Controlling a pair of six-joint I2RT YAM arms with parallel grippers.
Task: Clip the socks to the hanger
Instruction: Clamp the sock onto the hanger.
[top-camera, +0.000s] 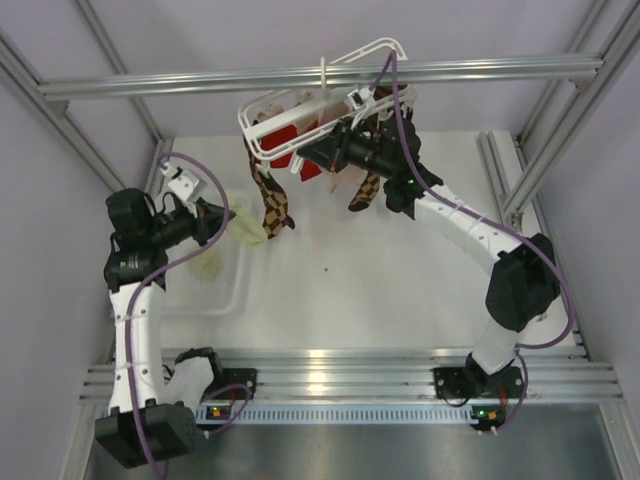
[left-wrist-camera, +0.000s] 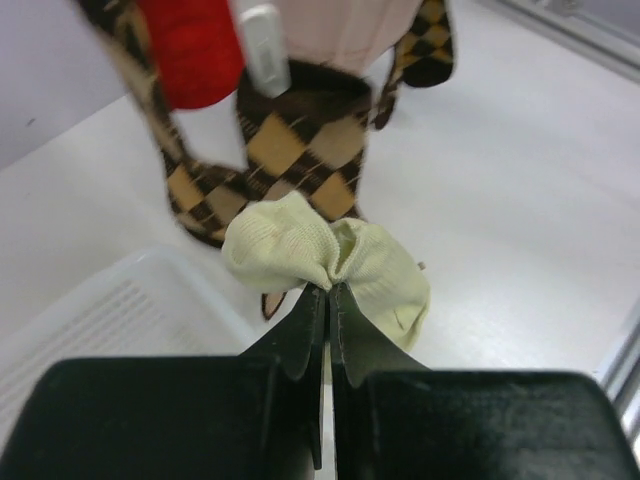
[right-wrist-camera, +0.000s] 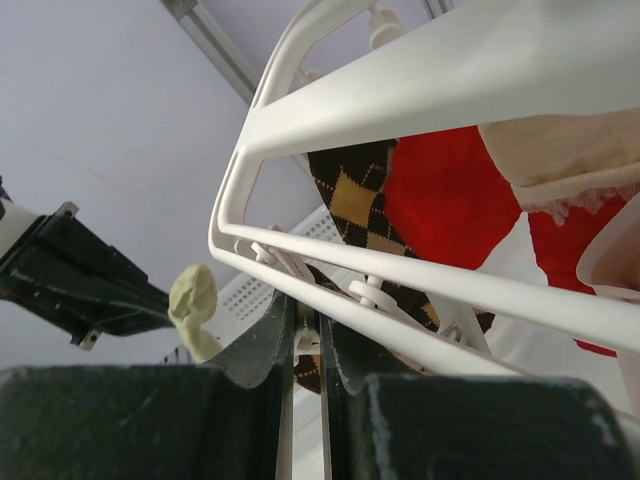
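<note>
A pale cream-yellow sock (left-wrist-camera: 330, 250) is bunched between the tips of my left gripper (left-wrist-camera: 329, 290), which is shut on it. From above, that sock (top-camera: 248, 232) hangs just left of the dangling argyle socks. A second pale sock (top-camera: 206, 266) lies in the clear bin. The white hanger (top-camera: 300, 112) hangs by its hook from the crossbar, tilted. My right gripper (right-wrist-camera: 308, 325) is shut on a small white clip under the hanger's frame (right-wrist-camera: 420, 280). The held sock (right-wrist-camera: 193, 298) also shows in the right wrist view, to the left of the frame and apart from it.
Brown argyle socks (top-camera: 272, 205), red socks (top-camera: 285, 140) and a pinkish sock (left-wrist-camera: 340, 25) hang clipped to the hanger. A clear plastic bin (top-camera: 225, 295) sits at the table's left. An aluminium crossbar (top-camera: 480, 70) and frame posts surround the workspace.
</note>
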